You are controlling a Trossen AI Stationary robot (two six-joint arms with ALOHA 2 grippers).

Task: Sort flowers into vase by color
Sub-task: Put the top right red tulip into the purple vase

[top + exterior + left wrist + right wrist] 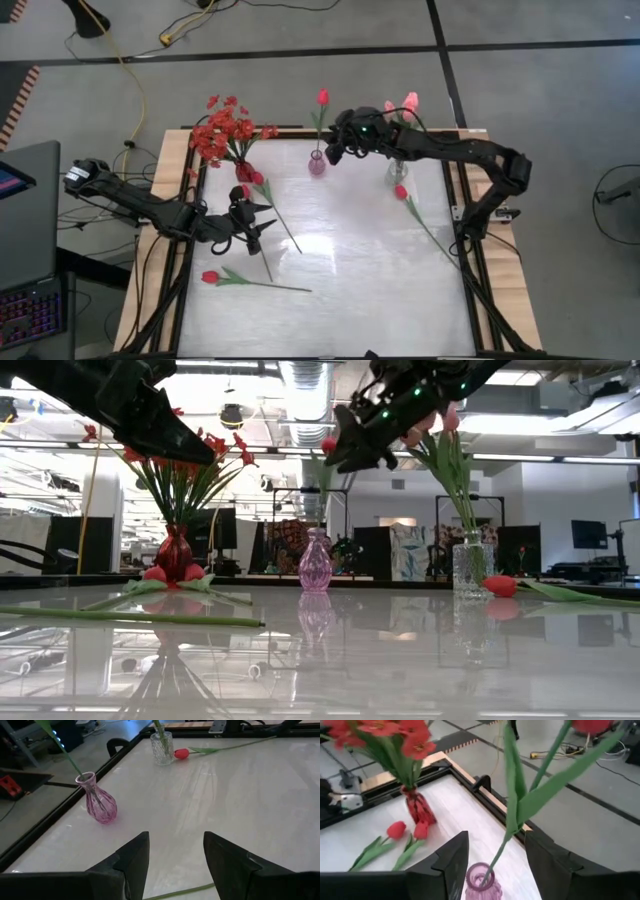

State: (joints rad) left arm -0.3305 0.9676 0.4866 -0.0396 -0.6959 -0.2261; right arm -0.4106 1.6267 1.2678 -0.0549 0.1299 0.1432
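The right hand (338,143) hangs at upper centre of the high view, directly over the pink vase (317,163), fingers spread and empty. A red tulip (323,97) already stands in that vase. The left hand (262,221) hovers well above the table at centre-left, fingers parted, nothing held. Just below it a loose red tulip (210,277) lies on the tabletop (360,270), stem running rightward — the left arm is clearly nearer. Another red tulip (401,191) lies beside the clear vase (397,172).
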